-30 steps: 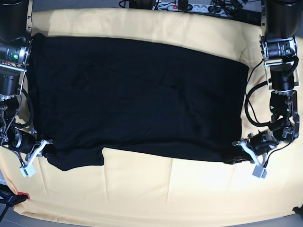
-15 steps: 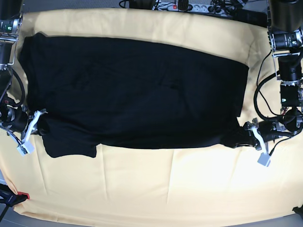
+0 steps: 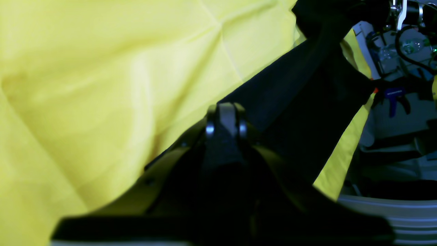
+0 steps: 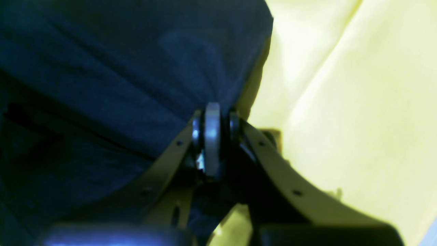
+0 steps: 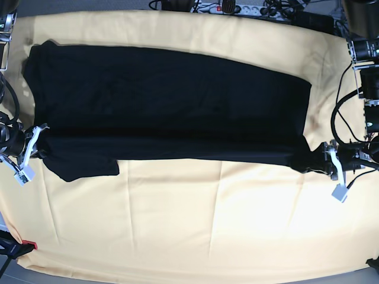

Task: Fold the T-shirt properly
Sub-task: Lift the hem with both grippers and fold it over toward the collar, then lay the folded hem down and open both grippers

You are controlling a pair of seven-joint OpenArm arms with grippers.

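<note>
While the T-shirt [image 5: 172,94] lies across the middle and far part of the pale yellow cloth [image 5: 177,231], its near edge is drawn out between 2 grippers. The left gripper [image 5: 327,161] is closed on the edge at its own side; the right gripper [image 5: 40,148] is clamped on the black fabric at the opposite side. A loose flap of the shirt hangs out beside the right gripper, nearer than the held edge.

The step in hand is judged to be a fold of the near edge toward the far side. To do it well, both arms should travel together at equal height, with the edge kept taut but not stretched. The flap should be watched: it could trail out or tuck under crookedly. Before release, the carried edge should be matched to the far edge, set down softly, and the jaws parted only once the fabric rests flat. Excess pull could drag the lower layer or ruck the cloth beneath.

Count: 1 T-shirt, black, no print showing; 1 pale yellow cloth, with several creases; 2 grippers, both gripping; 1 loose flap. 1 red-and-black item [image 5: 28,242] sits at the cloth's edge on the right arm's side; its nature cannot be told.
</note>
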